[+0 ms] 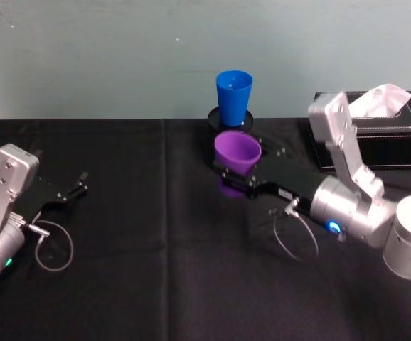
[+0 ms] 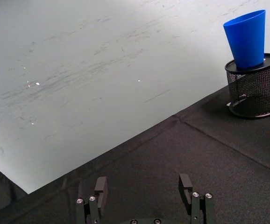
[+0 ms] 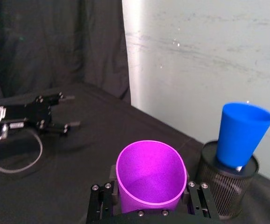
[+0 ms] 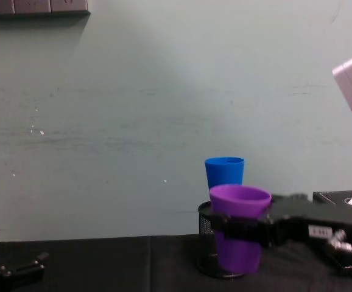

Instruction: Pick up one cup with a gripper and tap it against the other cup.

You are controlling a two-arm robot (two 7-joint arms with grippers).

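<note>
Purple cup (image 1: pixel 237 153) clamped in right gripper (image 1: pixel 238 181) near blue cup (image 1: pixel 233 97); left gripper (image 1: pixel 72 190) apart.

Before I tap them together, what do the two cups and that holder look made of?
The purple cup, clamped in the right pincer, looks like thin matte plastic with a smooth, even wall. The blue cup looks the same. The holder under it is black wire mesh, probably metal.

Even, soft overhead light; pale wall (image 1: pixel 120 57) evenly lit. Black counter (image 1: pixel 156 249) swallows shadow detail. Mild softness throughout, no glare.
</note>
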